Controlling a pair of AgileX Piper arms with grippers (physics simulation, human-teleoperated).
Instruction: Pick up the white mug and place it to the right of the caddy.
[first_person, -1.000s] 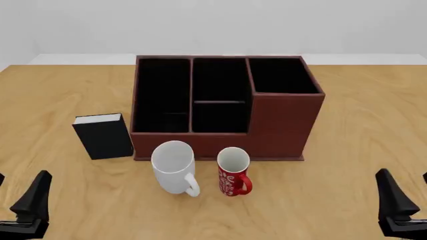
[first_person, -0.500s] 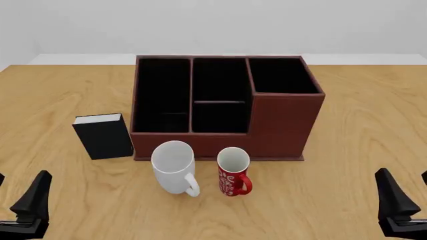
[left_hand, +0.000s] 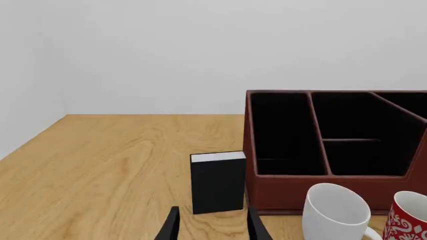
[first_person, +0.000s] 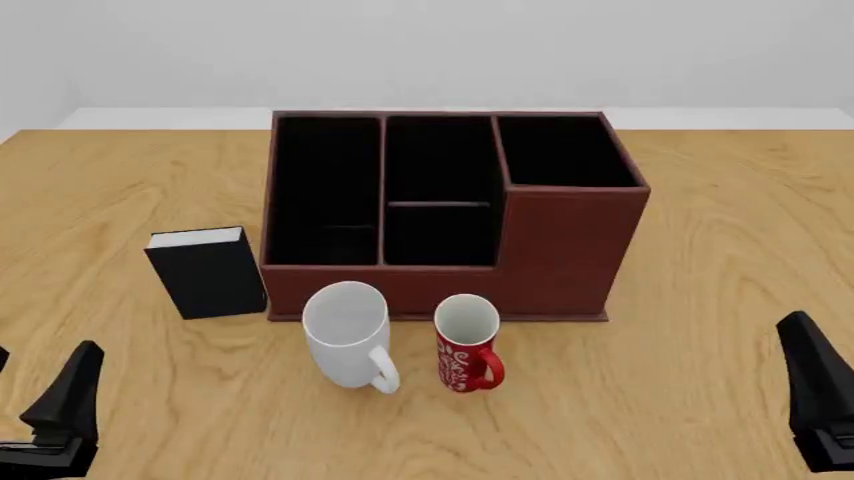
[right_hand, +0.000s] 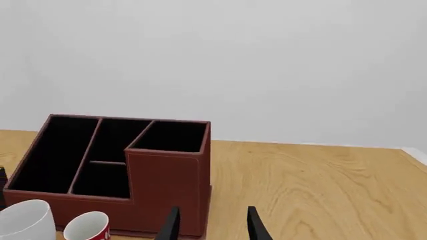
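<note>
The white mug (first_person: 350, 335) stands upright in front of the caddy (first_person: 561, 250), with its handle towards me. In the left wrist view the white mug (left_hand: 335, 212) is off to one side of the fingers, and the right wrist view catches the white mug (right_hand: 27, 220) at the frame's edge beside the caddy (right_hand: 163, 185). My left gripper (first_person: 43, 352) is low at the near left, open and holding nothing. My right gripper (first_person: 830, 335) is at the near right, also open and holding nothing. Both are far from the mug.
A red patterned mug (first_person: 467, 345) stands just right of the white one. A small black book-like box (first_person: 207, 270) stands upright to the left of the caddy. Bare wooden tabletop (first_person: 734, 260) lies to the right of the caddy.
My right gripper has shifted to the right and slightly higher in the front view. The left gripper and all the objects are where they were.
</note>
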